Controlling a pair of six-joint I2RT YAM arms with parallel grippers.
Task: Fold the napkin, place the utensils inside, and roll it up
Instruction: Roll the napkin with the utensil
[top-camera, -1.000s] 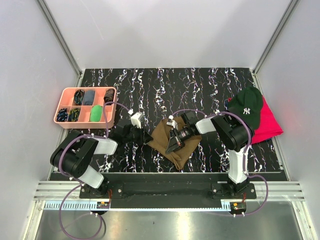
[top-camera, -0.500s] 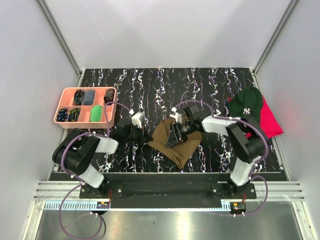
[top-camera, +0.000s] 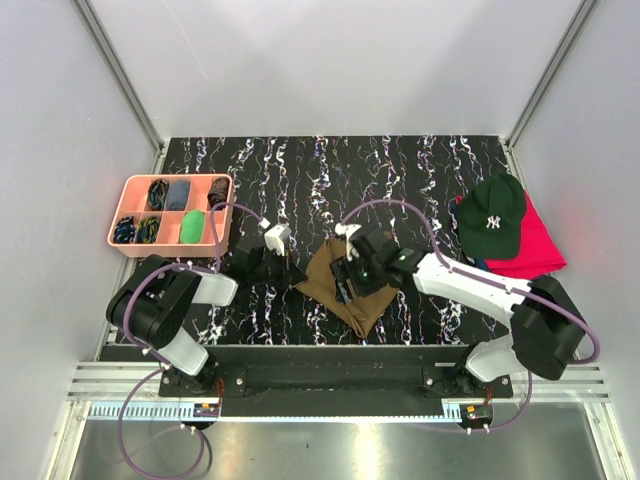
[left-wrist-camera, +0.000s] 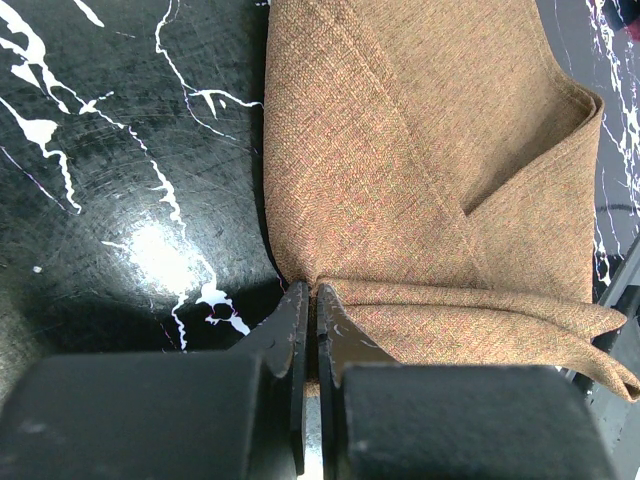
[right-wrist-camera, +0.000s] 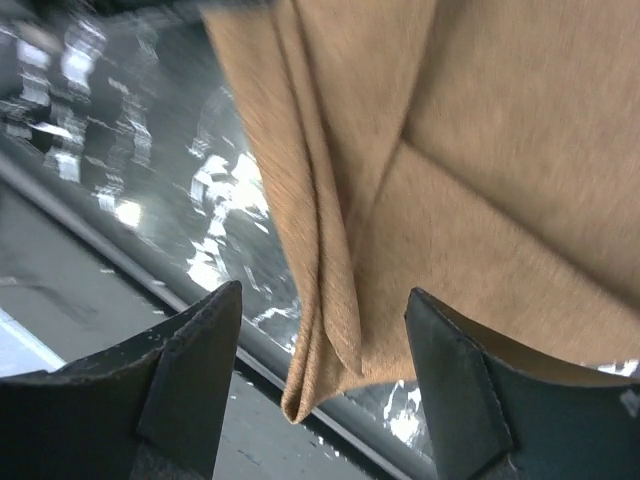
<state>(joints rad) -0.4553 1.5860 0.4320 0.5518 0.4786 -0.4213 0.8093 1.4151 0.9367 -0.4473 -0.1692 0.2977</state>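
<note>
The olive-brown napkin (top-camera: 362, 308) lies folded into a rough triangle on the black marbled table, between the two arms. My left gripper (top-camera: 291, 272) is shut on its left corner; in the left wrist view the jaws pinch the cloth's (left-wrist-camera: 400, 150) tip, and my left gripper (left-wrist-camera: 310, 300) sits low on the table. My right gripper (top-camera: 348, 278) hovers over the napkin's middle. In the right wrist view the right gripper (right-wrist-camera: 325, 305) is wide open with nothing held, and the napkin's (right-wrist-camera: 480, 150) folded end hangs between its fingers (right-wrist-camera: 190, 350). The utensils are out of view.
A pink compartment tray (top-camera: 170, 250) with small items stands at the left. A dark green cap (top-camera: 492, 220) rests on a red cloth (top-camera: 540, 248) at the right. The table's front rail (top-camera: 340, 352) runs close to the napkin's near tip.
The right gripper has opened and let go of the napkin, and its arm has swung out to the right. The left gripper has shut on the napkin's left corner.
</note>
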